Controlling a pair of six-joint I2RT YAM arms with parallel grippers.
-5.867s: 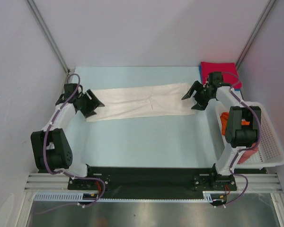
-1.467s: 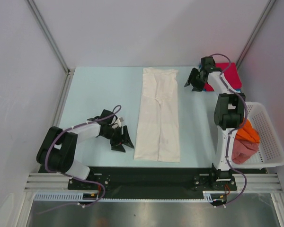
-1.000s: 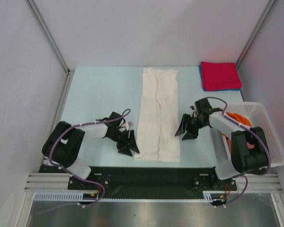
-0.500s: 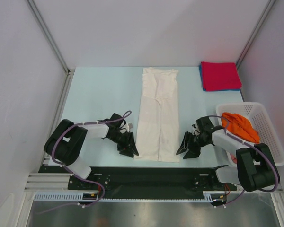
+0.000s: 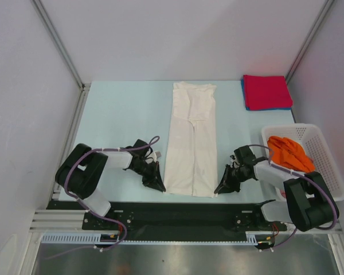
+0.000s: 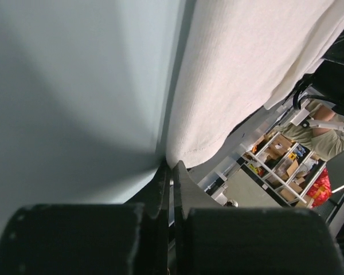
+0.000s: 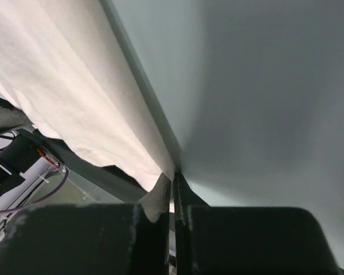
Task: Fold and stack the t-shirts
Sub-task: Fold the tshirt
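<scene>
The white t-shirt (image 5: 192, 137) lies folded into a long narrow strip down the middle of the table, its hem towards me. My left gripper (image 5: 160, 186) is low on the table at the strip's near left corner, shut on the cloth edge (image 6: 246, 69); its tips (image 6: 171, 167) pinch the hem. At the near right corner my right gripper (image 5: 219, 189) is shut on the hem too, the white cloth (image 7: 63, 86) meeting its tips (image 7: 173, 176). A folded red t-shirt (image 5: 266, 90) rests on a blue one (image 5: 245, 101) at the far right.
A white lattice basket (image 5: 286, 127) stands at the right edge beside the right arm, holding a crumpled orange t-shirt (image 5: 289, 153). Grey walls close in the table on the left, back and right.
The shirt, lying crosswise at first, now lies lengthwise. Over the last second my right gripper came down to the near right corner, the left edged in to the near left corner, and both shut.
</scene>
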